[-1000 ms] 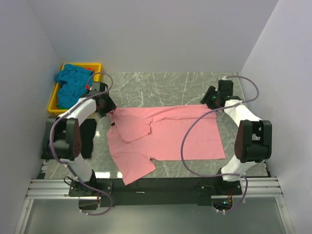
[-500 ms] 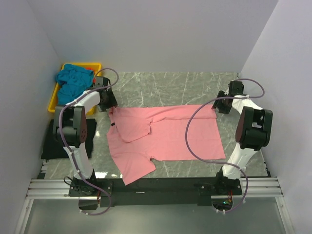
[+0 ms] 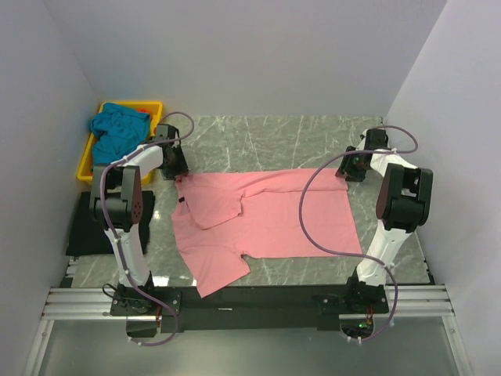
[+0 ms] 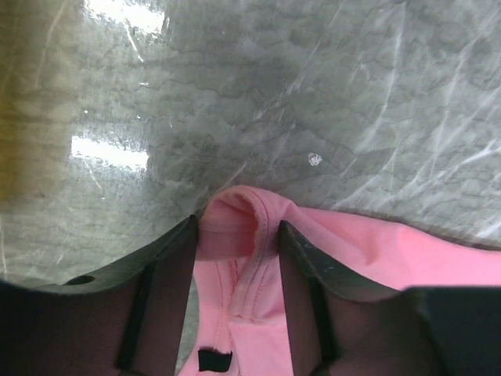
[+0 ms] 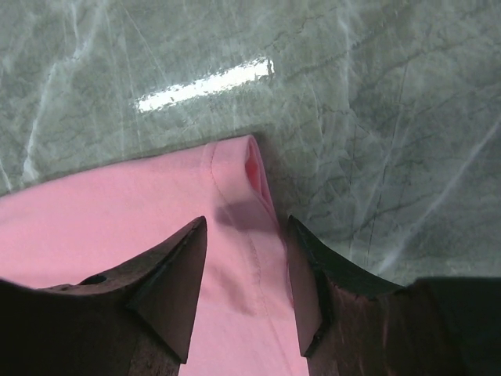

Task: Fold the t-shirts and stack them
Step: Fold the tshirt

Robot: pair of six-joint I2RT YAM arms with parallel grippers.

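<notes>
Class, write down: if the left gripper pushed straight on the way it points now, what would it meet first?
The left gripper would probably meet the rolled corner of the salmon pink t-shirt, lying between its open fingers, then the marble table.

Bunched pink shirt (image 4: pixel 368 252) within left pincer (image 4: pixel 237 225)

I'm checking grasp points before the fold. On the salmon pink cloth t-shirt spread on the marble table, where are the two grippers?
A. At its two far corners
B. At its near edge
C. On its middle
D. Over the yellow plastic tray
A: the left gripper and the right gripper each straddle a far corner of the salmon pink t-shirt.
</notes>
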